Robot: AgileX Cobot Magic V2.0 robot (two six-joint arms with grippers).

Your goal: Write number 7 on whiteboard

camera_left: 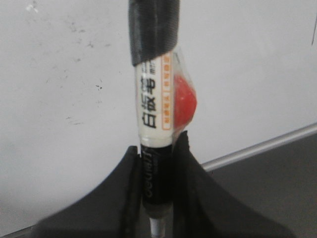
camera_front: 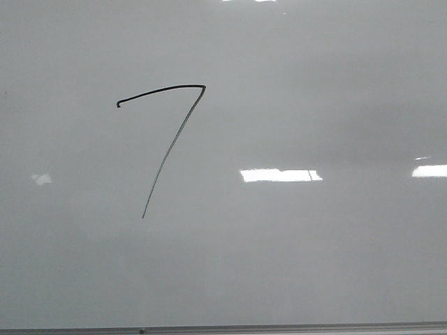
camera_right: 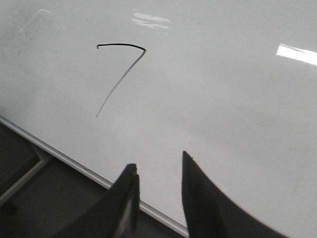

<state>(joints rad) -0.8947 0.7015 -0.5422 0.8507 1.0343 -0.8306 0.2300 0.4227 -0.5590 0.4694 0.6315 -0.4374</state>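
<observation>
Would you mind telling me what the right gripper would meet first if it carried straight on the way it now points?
Most likely bare whiteboard. The right gripper, open and empty, faces the board to the side of the number 7; nothing shows between, though depth is unclear.

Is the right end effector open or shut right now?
Open. The right end effector shows a clear gap between its two fingers, with bare whiteboard visible between them and nothing held.

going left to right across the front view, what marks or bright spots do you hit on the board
faint light patch -> number 7 -> long bright reflection -> reflection at the right edge, all on the whiteboard
</observation>
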